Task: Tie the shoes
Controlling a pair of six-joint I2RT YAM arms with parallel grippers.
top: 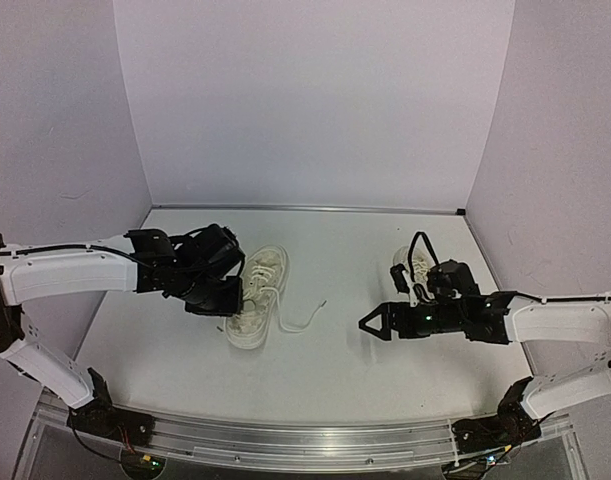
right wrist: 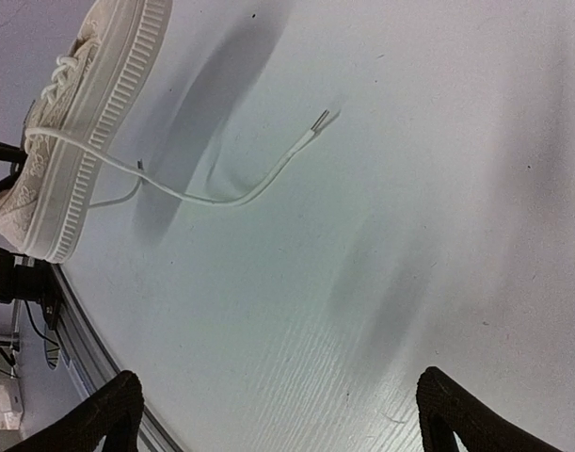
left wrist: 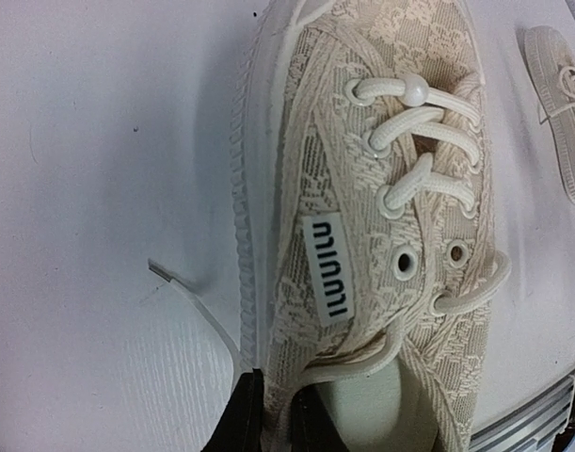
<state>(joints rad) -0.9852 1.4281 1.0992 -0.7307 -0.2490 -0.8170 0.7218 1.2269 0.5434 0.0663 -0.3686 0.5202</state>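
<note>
One cream-white shoe lies left of centre with its toe towards the back wall. My left gripper is shut on this shoe's side wall at the collar near the heel. In the left wrist view the black fingertips pinch that fabric edge of the shoe, one outside and one inside the opening. One loose lace trails right from it across the table, its tip metal-looking. The other shoe sits at the right, partly hidden behind my right arm. My right gripper hovers open and empty between the two shoes.
A metal rail runs along the table's near edge, also seen as the rail in the right wrist view. White walls close the back and both sides. A second lace end lies on the table beside the held shoe's sole.
</note>
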